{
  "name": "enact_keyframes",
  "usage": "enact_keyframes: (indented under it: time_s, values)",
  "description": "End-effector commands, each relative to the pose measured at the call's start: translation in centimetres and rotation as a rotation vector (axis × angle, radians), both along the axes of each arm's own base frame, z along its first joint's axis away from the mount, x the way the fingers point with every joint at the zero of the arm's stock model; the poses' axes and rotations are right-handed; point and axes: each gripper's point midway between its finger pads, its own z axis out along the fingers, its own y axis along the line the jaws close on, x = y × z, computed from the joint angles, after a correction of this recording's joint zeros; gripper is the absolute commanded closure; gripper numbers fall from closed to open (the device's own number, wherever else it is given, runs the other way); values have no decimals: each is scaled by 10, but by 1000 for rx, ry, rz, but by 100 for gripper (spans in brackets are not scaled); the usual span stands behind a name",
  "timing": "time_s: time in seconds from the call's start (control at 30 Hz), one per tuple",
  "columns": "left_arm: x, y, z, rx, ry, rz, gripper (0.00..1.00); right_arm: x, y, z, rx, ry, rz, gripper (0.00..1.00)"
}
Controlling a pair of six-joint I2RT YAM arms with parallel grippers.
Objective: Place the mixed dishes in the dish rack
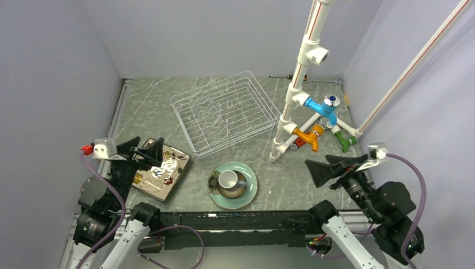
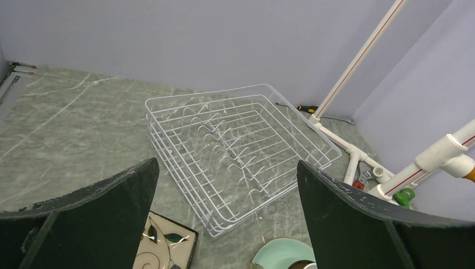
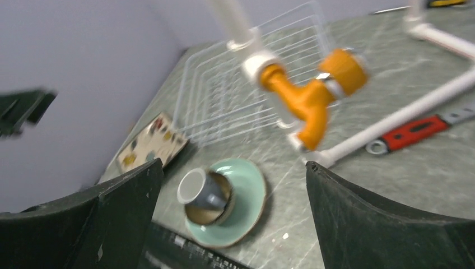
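Note:
The white wire dish rack (image 1: pixel 224 112) stands empty at the back centre; it also shows in the left wrist view (image 2: pixel 241 151) and the right wrist view (image 3: pixel 224 95). The pale green round plate (image 1: pixel 252 188) lies at the front centre with the brown bowl (image 1: pixel 232 195) on it and the small grey mug (image 1: pixel 227 179) tilted in the bowl. The cream floral square plate (image 1: pixel 165 176) lies front left, with a dark edge under it. The dark teal plate is not clearly seen. My left gripper (image 1: pixel 147 151) hovers open over the cream plate's far corner. My right gripper (image 1: pixel 318 161) is open, right of the green plate.
A white pipe stand (image 1: pixel 305 120) with blue, orange and green fittings stands right of the rack. A red-handled wrench (image 3: pixel 414 130) lies by its foot. A screwdriver (image 1: pixel 280 77) lies at the back wall. Grey walls close three sides.

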Motion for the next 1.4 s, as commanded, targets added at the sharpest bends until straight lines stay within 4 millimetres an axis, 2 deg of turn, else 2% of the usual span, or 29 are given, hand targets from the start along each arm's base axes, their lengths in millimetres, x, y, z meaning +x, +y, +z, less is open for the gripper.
enact_keyframes:
  time_s: [0.0, 0.1, 0.23, 0.37, 0.53, 0.7, 0.9, 1.03, 1.27, 1.37]
  values:
    - [-1, -3, 7, -18, -1, -18, 1, -20, 65, 5, -83, -61, 418, 0]
    - [-2, -2, 6, -15, -1, -16, 1, -26, 94, -7, -98, -35, 611, 0]
    - [-3, -2, 4, -12, -1, -15, 1, -31, 121, -16, -81, 0, 798, 0]
    - [0, -2, 0, -8, 15, -12, 1, -16, 136, -26, -69, 59, 843, 0]
    - [7, -8, -15, 4, 68, -24, 1, 0, 147, -29, -74, 85, 833, 0]
    - [16, -17, -30, 13, 127, -49, 1, 1, 176, -46, -146, 127, 823, 0]
    - [22, -26, -51, 25, 221, -79, 1, -8, 222, -84, -402, 164, 706, 0]
    - [22, -31, -64, 18, 265, -101, 1, -6, 243, -105, -560, 176, 622, 0]
    - [17, -38, -81, -10, 314, -137, 1, 1, 267, -144, -819, 185, 497, 1]
    - [15, -40, -86, -21, 329, -151, 1, 1, 275, -160, -940, 195, 486, 9]
